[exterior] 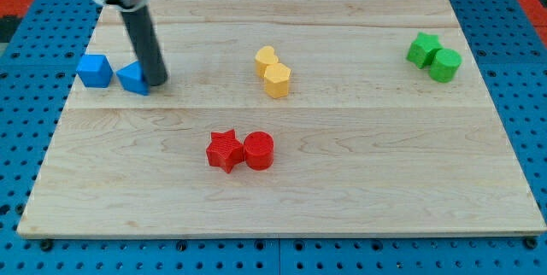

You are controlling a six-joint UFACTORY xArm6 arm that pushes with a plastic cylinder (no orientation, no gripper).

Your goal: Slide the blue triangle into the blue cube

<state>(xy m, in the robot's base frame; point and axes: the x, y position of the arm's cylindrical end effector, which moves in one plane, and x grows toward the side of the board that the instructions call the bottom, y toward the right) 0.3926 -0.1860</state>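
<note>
The blue triangle lies near the board's left edge. The blue cube sits just to its left, with a narrow gap between them. My tip rests on the board against the triangle's right side. The dark rod rises from there to the view's top.
A yellow heart and a yellow hexagon touch at the upper middle. A red star and a red cylinder sit together at the middle. A green star and a green cylinder sit at the upper right.
</note>
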